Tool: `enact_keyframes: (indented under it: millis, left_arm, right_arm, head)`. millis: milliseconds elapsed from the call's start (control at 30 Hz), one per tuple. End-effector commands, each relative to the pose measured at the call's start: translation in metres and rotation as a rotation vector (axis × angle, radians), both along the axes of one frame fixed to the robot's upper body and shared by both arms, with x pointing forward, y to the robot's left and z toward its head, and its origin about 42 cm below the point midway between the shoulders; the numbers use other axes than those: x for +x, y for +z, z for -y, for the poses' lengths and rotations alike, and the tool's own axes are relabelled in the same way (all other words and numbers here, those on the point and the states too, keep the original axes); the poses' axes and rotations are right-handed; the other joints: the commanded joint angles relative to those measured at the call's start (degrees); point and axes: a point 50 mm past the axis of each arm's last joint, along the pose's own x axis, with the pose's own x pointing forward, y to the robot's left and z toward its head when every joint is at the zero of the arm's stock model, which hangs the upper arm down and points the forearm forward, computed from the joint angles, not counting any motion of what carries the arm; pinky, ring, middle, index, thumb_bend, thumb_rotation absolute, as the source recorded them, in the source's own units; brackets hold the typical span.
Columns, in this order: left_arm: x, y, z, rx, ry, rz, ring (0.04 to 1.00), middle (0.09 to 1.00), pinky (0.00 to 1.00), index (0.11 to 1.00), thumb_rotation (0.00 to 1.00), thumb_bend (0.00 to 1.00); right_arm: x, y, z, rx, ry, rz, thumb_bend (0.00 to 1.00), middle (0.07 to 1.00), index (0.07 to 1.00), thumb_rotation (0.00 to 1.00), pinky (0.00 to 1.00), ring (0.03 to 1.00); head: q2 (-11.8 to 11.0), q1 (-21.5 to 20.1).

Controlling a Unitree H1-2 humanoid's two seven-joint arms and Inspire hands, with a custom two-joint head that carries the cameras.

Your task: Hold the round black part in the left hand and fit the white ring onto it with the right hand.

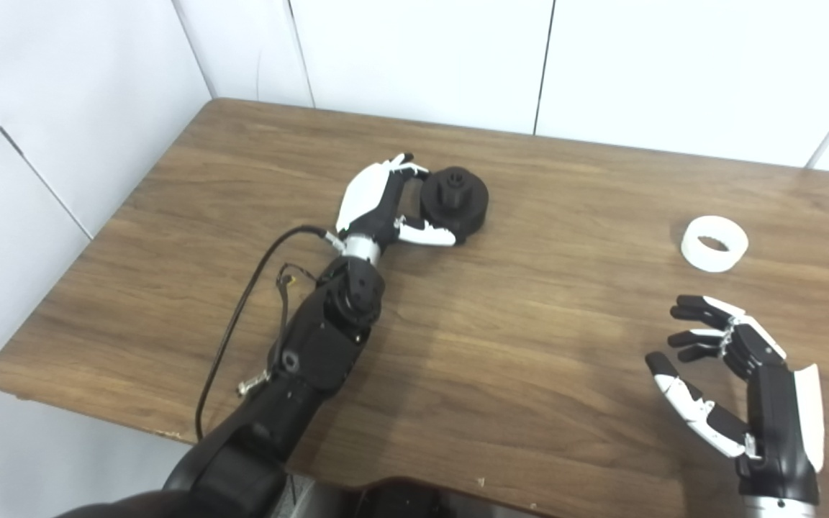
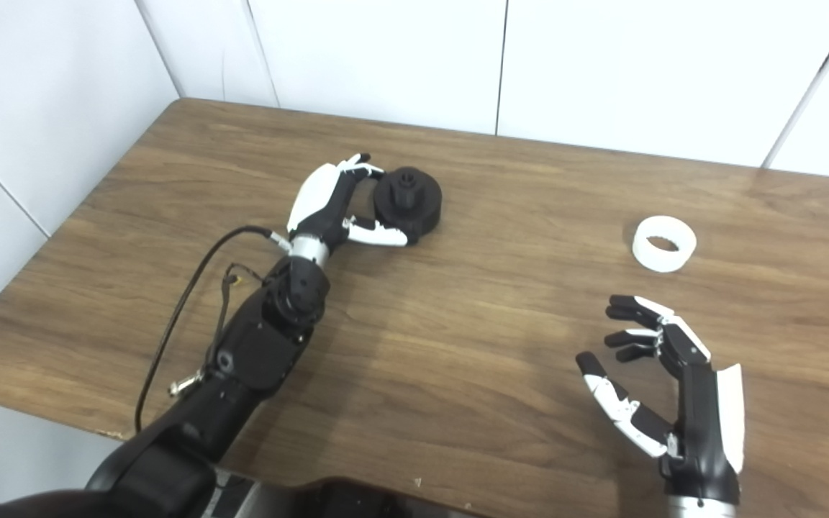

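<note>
We see the ring point(image 1: 714, 244) lying unobstructed on the table point(image 1: 529, 360), beyond our open, empty right hand point(image 1: 738, 388). Our left hand point(image 1: 386, 205) cups the black part point(image 1: 458, 200), fingers around it.

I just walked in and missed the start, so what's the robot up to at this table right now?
The robot is at the start of a fitting job. Its left hand is at the round black part on the wooden table, fingers curled around its near side, but the part sits on the table, not yet lifted. The white ring lies untouched at the right. The right hand is open, short of the ring, holding nothing.
</note>
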Motion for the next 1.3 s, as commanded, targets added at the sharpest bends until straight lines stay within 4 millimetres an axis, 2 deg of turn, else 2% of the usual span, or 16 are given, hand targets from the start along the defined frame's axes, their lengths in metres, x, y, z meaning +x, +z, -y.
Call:
enact_keyframes:
  millis: [0, 633, 933, 1100, 1267]
  left_arm:
    - [-0.002, 0.015, 0.004, 0.041, -0.061, 0.009, 0.987, 0.952, 0.98, 0.595, 0.30, 0.88]
    - [-0.082, 0.024, 0.035, 0.028, -0.269, -0.019, 1.000, 0.960, 1.00, 0.589, 0.27, 0.89]
    - [-0.123, 0.033, 0.051, 0.050, -0.403, 0.010, 1.000, 0.969, 1.00, 0.593, 0.32, 0.90]
    - [-0.135, 0.035, 0.057, 0.022, -0.486, -0.006, 1.000, 0.968, 1.00, 0.592, 0.34, 0.91]
    - [-0.141, 0.041, 0.064, 0.014, -0.535, -0.012, 1.000, 0.954, 1.00, 0.576, 0.30, 0.95]
  right_arm:
    - [-0.009, 0.005, -0.019, 0.090, -0.031, 0.017, 0.53, 0.673, 0.697, 0.22, 0.47, 0.560]
    - [-0.008, 0.009, -0.024, 0.100, -0.018, 0.019, 0.54, 0.674, 0.693, 0.24, 0.48, 0.564]
    - [-0.006, 0.014, -0.031, 0.094, -0.012, 0.018, 0.53, 0.666, 0.694, 0.21, 0.47, 0.553]
    - [-0.007, 0.015, -0.034, 0.092, -0.012, 0.015, 0.52, 0.665, 0.697, 0.20, 0.47, 0.556]
    - [-0.008, 0.017, -0.036, 0.092, -0.015, 0.012, 0.52, 0.668, 0.698, 0.21, 0.47, 0.560]
  head:
    - [0.01, 0.10]
    - [0.76, -2.60]
    - [1.43, -5.78]
    - [1.62, -6.50]
    - [2.12, -7.87]
